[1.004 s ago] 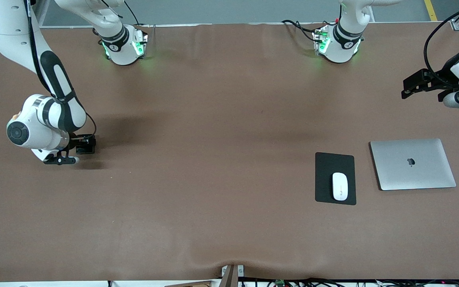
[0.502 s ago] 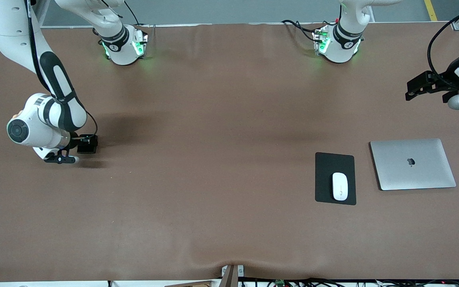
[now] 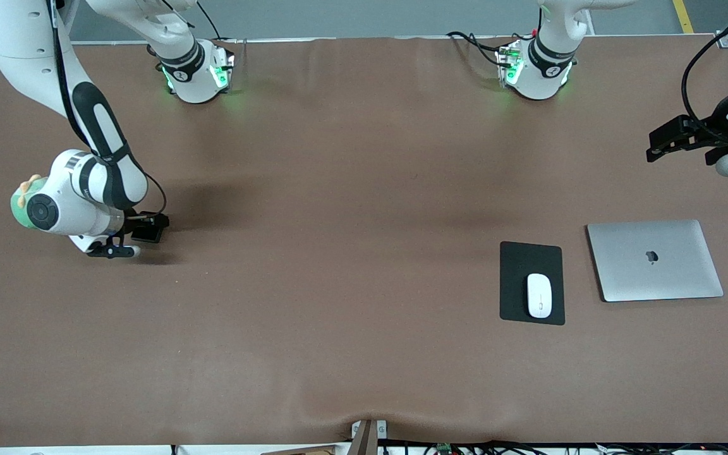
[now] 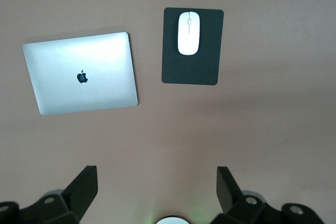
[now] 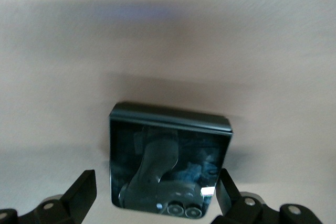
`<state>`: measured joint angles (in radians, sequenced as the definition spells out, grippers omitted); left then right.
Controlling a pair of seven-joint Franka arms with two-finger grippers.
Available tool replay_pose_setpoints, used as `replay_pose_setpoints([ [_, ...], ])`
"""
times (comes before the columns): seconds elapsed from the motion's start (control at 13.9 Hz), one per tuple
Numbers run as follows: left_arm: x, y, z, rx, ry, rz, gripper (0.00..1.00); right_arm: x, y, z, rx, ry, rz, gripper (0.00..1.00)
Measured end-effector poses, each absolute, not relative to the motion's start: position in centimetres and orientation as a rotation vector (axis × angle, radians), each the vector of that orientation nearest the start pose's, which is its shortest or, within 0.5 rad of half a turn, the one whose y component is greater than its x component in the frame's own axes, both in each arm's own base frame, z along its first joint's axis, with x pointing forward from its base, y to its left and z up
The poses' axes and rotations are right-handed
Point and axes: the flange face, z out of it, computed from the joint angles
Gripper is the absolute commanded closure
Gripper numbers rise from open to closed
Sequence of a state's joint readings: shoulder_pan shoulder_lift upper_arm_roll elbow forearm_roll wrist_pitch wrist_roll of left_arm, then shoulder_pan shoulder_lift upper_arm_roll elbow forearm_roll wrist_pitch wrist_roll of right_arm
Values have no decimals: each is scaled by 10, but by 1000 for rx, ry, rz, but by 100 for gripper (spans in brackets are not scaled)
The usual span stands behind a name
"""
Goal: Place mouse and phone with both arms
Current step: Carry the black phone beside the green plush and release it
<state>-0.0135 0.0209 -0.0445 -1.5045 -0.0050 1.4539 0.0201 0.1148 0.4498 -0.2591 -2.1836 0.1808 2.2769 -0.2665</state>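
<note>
Lying between right pincer [image 5: 156, 195] fingers: phone [image 5: 168, 166].

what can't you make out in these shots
- Front view: the right gripper covers part of the phone; whether it rests on the table or hangs lifted is unclear.
- Right wrist view: blur; the phone's face shows only reflections.
- Front view: the frame edge cuts off the wrist of the open left gripper, waiting over the table's end.

The left hand [image 3: 658, 146] runs off the front view's edge, wrist cut away. In the right wrist view the phone [image 5: 169, 165] shows blurred, its lower edge visible between the fingers [image 5: 81, 192].
</note>
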Motion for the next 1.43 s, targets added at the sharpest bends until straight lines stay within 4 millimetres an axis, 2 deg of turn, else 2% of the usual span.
replay_pose_setpoints([
  [0.22,548,-32,634,-3142,123,112,0,525,-77,179,-3012,-5,525,0],
  [0.36,548,-32,634,-3142,122,112,0,541,-80,207,-2973,-14,592,0],
  [0.57,548,-31,634,-3142,121,111,0,576,-91,277,-2972,-65,650,0],
  [0.86,548,-31,635,-3142,121,110,0,614,-93,358,-3024,-107,564,0],
  [1.15,548,-31,635,-3142,121,110,0,639,-91,435,-3065,-131,436,0],
  [1.43,549,-31,636,-3142,120,106,0,653,-92,501,-3116,-142,264,0],
])
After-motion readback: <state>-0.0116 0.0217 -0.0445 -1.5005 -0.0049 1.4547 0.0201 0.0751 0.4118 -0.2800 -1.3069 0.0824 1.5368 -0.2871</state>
